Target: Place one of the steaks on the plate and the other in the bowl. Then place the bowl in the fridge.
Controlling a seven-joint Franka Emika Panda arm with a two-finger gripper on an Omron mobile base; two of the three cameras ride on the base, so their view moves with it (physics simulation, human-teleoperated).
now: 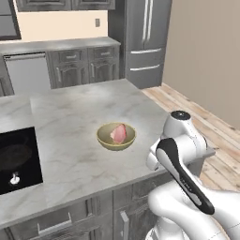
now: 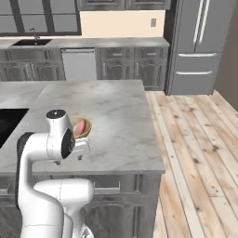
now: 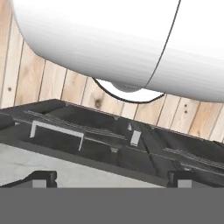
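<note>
- The grey marble desk (image 1: 79, 122) is an island. The olive-yellow bowl (image 1: 116, 137) sits near its front edge with one pink steak (image 1: 118, 133) inside.
- A black cooktop (image 1: 16, 159) is set into the desk at 9 o'clock of the bowl, well apart from it.
- The steel fridge (image 1: 143, 40) stands closed at 1 o'clock beyond the desk, past grey cabinets (image 1: 84, 65) and a dishwasher (image 1: 28, 72).
- The arm is folded low, its elbow (image 1: 180, 136) just beside the desk's front right corner.
- The tool (image 3: 111, 180) stands open, its finger tips (image 3: 43, 179) wide apart, pointing at the desk's front drawers (image 3: 57, 131) and plank floor (image 3: 39, 78).
- Bare marble lies behind the bowl; open wooden floor runs at 3 o'clock of the desk toward the fridge.
</note>
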